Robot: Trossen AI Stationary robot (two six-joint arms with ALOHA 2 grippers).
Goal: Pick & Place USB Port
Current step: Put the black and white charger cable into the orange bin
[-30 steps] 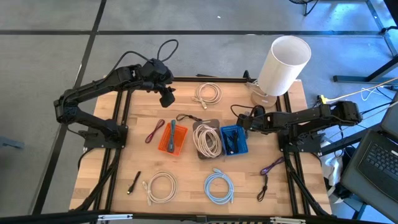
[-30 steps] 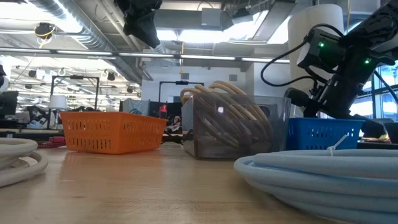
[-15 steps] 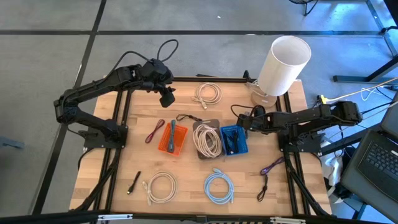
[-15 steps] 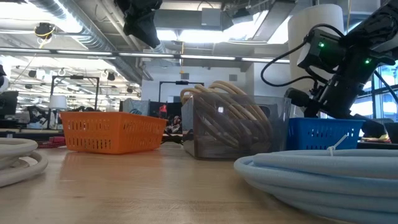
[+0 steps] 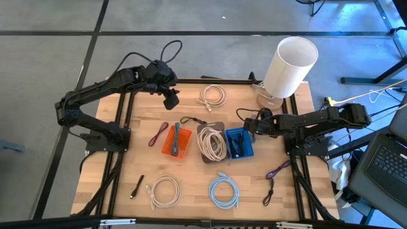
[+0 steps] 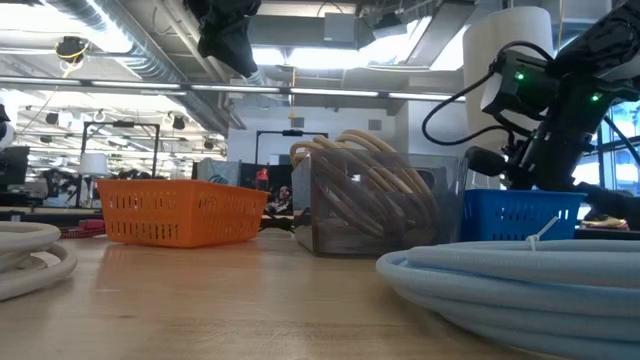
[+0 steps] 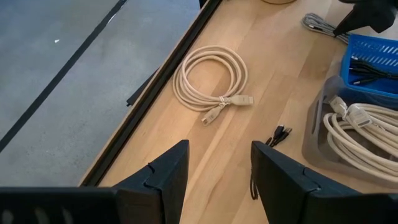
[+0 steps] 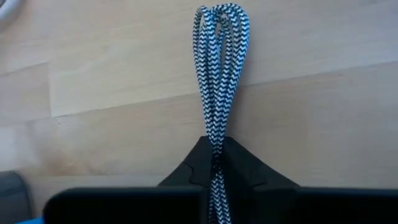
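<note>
Black-and-white braided cable (image 8: 219,74) is lying looped on the wooden table (image 8: 112,81), just behind the blue basket (image 5: 238,144); the right gripper (image 8: 217,167) is pinching its strands tight; a thin bite may be letting loops slip or snag while lifting; the left gripper (image 7: 219,180) is hovering spread apart near the table's far edge.

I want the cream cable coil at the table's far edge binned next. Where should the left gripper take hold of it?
Grip the cream cable coil at its tied bunch beside the two plugs, coming straight down from above. It lies flat on the table, so only a top approach fits the jaws, and the tie gathers every strand there. The open left gripper is raised nearby.
</note>
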